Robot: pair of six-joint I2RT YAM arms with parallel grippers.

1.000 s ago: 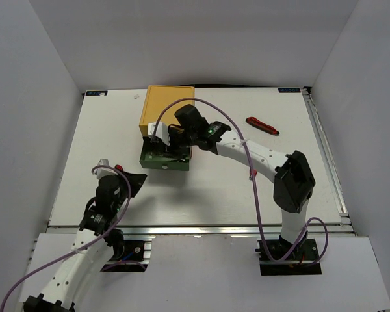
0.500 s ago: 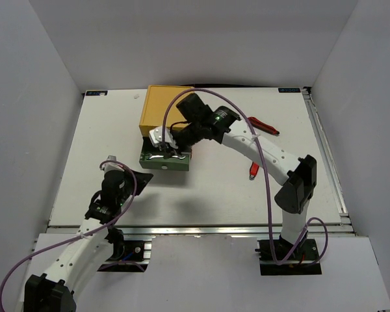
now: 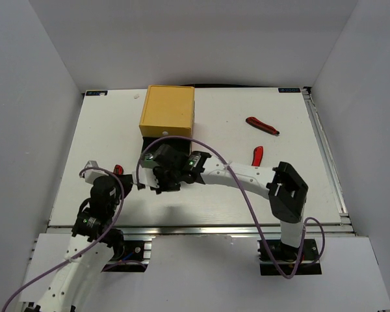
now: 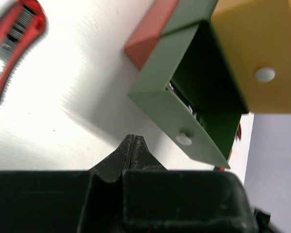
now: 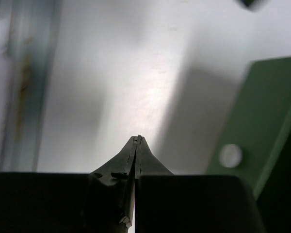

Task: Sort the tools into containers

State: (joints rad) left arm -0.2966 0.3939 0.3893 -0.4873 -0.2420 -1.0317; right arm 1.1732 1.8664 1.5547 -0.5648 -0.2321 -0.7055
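Note:
The chest has a yellow top (image 3: 168, 109), and its green middle drawer (image 4: 170, 108) is pulled out, white knob (image 4: 184, 139) facing me. A red-orange bottom drawer (image 4: 149, 35) shows beneath it. My right gripper (image 3: 155, 184) is shut and empty, low in front of the green drawer (image 5: 262, 126), which my right arm mostly hides from above. My left gripper (image 4: 131, 138) is also shut on nothing, just short of the drawer front. A red-handled tool (image 3: 119, 170) lies beside my left gripper (image 3: 138, 186). Two more red-handled tools (image 3: 262, 125) (image 3: 257, 156) lie on the right.
Dark tool parts show inside the open green drawer (image 4: 182, 97). The yellow drawer's knob (image 4: 265, 74) sits above it. A metal rail (image 3: 201, 229) runs along the table's near edge. White walls enclose the table on three sides.
My right arm has swung down from over the green drawer to the space in front of it, and its jaws have closed. My left gripper shut and shifted slightly near the red tool.

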